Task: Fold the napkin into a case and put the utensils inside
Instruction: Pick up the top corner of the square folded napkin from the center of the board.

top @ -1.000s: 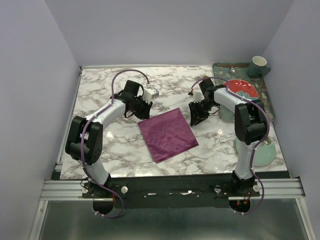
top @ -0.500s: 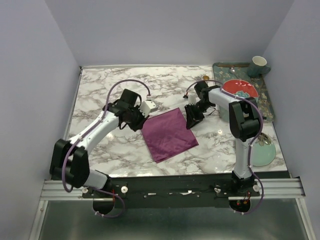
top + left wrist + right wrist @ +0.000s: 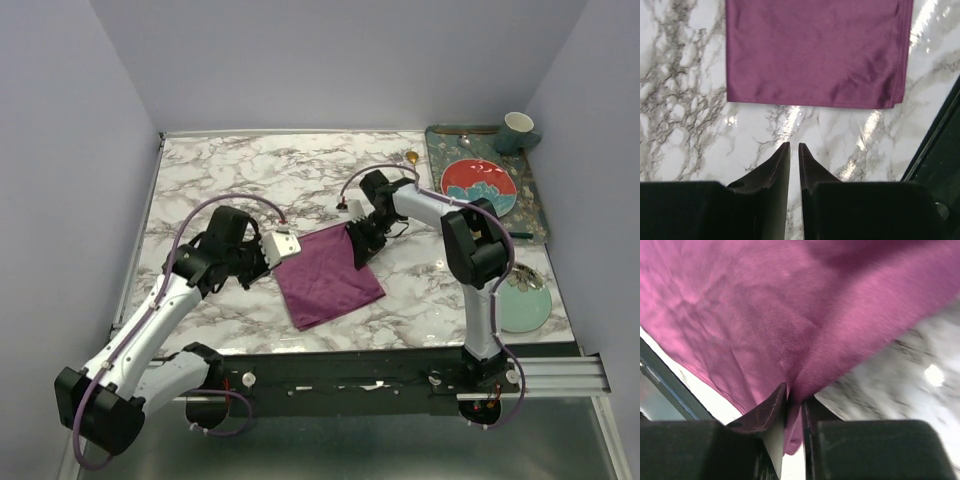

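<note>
The plum-purple napkin (image 3: 328,275) lies flat on the marble as a rough square, also seen in the left wrist view (image 3: 815,50). My right gripper (image 3: 358,245) (image 3: 794,392) is shut on the napkin's right edge, and the cloth (image 3: 790,315) bunches up between its fingers. My left gripper (image 3: 270,265) (image 3: 794,145) hovers over bare marble just left of the napkin. Its jaws are shut to a thin slit with nothing between them. A small gold utensil tip (image 3: 410,157) lies left of the tray. I cannot make out the fork.
A dark patterned tray (image 3: 532,205) at the far right holds a red plate (image 3: 478,180) and a cup (image 3: 518,128). A pale green plate (image 3: 525,305) sits by the right arm's base. The table's front edge (image 3: 940,145) is close to the napkin.
The right gripper moved left onto the napkin's right edge and closed on it. The left arm swung back toward the near left. The napkin shifted slightly left.
</note>
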Motion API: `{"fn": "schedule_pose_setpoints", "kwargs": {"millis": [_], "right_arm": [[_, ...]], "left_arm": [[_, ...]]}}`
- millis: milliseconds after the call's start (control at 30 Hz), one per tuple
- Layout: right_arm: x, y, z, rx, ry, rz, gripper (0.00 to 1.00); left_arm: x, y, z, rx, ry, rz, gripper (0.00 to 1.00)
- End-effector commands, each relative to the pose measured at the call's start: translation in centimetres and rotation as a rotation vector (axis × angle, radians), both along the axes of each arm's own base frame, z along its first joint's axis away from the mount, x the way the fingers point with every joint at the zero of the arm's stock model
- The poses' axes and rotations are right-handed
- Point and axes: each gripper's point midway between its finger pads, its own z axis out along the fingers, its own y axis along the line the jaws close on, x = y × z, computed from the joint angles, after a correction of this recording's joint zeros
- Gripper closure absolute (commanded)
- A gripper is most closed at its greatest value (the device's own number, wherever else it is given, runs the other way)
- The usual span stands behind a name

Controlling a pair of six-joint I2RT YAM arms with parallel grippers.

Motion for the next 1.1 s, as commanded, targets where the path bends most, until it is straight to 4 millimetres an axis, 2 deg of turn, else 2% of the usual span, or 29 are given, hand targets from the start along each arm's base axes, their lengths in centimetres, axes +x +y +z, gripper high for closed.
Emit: {"fn": "schedule_pose_setpoints", "kwargs": {"millis": [0,67,133,200,267,300,333,400,433,467,500,600,733,900,933,1067], "right_arm": [[-0.4,-1.0,-0.7,-0.061,-0.073,0.081,0.70],[-0.6,-1.6,-0.6,-0.097,-0.071,0.064,0.67],[-1.1,-2.7,-0.4,-0.138,-0.078,0.048,0.63],[-0.9,-3.9,-0.5,-0.197,-0.109,0.022,0.62],[-1.0,-5.1,-0.7,-0.240,-0.115,-0.009,0.62],[-1.0,-5.6,-0.8,-0.258,-0.111,-0.032,0.62],[-0.9,-6.1,-0.8,-0.265,-0.111,-0.044,0.62],[-1.0,-6.4,-1.4,-0.274,-0.109,-0.046,0.63],[-0.9,-6.5,-1.6,-0.277,-0.112,-0.041,0.64],[-0.9,-6.4,-2.4,-0.284,-0.097,-0.039,0.64],[-0.3,-6.1,-2.2,-0.278,-0.097,-0.050,0.67],[-0.8,-5.4,-2.9,-0.267,-0.021,-0.051,0.67],[-0.3,-5.2,-2.9,-0.259,-0.016,-0.067,0.67],[0.1,-5.0,0.0,-0.169,-0.028,-0.121,0.63],[0.5,-5.2,1.7,-0.142,-0.071,-0.129,0.62],[0.8,-6.7,4.0,-0.151,-0.188,-0.083,0.59]], "left_arm": [[-4.2,-0.1,-3.1,0.073,-0.014,-0.212,0.77],[-5.0,-0.6,-3.8,0.085,-0.005,-0.243,0.77],[-4.7,-1.1,-4.4,0.086,0.022,-0.232,0.77],[-3.8,-1.9,-4.8,0.076,0.020,-0.229,0.77],[-3.5,-2.7,-6.3,0.106,0.063,-0.246,0.78],[-2.7,-3.4,-6.3,0.106,0.048,-0.250,0.78],[-2.4,-3.8,-7.5,0.135,0.085,-0.250,0.78],[-1.5,-4.7,-7.7,0.154,0.090,-0.247,0.79],[-1.3,-4.8,-8.7,0.176,0.125,-0.246,0.79],[-0.9,-4.9,-8.9,0.186,0.126,-0.242,0.80],[-0.5,-5.4,-8.7,0.185,0.116,-0.249,0.80],[-0.1,-6.0,-9.3,0.222,0.106,-0.291,0.80],[-0.4,-5.6,-11.9,0.305,0.127,-0.375,0.82],[-1.4,-5.1,-14.6,0.356,0.187,-0.414,0.84],[-1.7,-5.2,-15.1,0.360,0.204,-0.418,0.85],[-3.0,-7.4,-15.7,0.323,0.266,-0.365,0.87]]}}
